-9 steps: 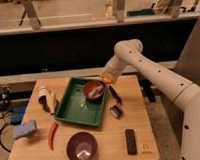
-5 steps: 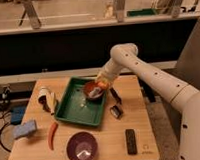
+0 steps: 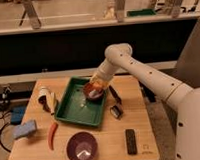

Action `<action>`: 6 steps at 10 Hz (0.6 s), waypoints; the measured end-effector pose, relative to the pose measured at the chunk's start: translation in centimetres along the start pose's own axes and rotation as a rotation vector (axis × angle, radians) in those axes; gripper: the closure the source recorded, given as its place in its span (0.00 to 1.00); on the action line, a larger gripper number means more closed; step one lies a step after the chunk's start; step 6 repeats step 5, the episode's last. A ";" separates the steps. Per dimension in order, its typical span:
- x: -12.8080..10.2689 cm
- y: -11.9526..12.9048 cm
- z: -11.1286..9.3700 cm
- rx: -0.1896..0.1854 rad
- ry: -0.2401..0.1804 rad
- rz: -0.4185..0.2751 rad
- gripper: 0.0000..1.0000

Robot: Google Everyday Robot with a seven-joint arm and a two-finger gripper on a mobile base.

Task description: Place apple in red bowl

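The red bowl (image 3: pixel 93 91) sits in the far right corner of the green tray (image 3: pixel 75 109) on the wooden table. My gripper (image 3: pixel 97 84) hangs right over the bowl's far rim, at the end of the white arm that comes in from the right. Something reddish-orange shows at the gripper just above the bowl; I cannot tell for sure that it is the apple.
A purple bowl (image 3: pixel 82 147) stands at the table's front. A red chili (image 3: pixel 52 135), a blue sponge (image 3: pixel 24 130) and a white cup with a banana (image 3: pixel 47 98) lie left of the tray. Dark small objects (image 3: pixel 116 111) (image 3: pixel 131 141) lie to the right.
The gripper has moved left, from beside the bowl's right rim to over the bowl.
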 end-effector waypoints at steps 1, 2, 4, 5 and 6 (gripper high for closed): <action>0.0 -0.3 0.4 -0.007 -0.001 -0.003 0.20; 0.2 -0.6 0.9 -0.011 -0.002 -0.004 0.20; 0.5 -1.4 1.7 -0.010 -0.015 -0.001 0.20; 0.7 -1.7 1.9 0.002 -0.026 0.011 0.20; 0.7 -1.7 1.9 0.002 -0.026 0.011 0.20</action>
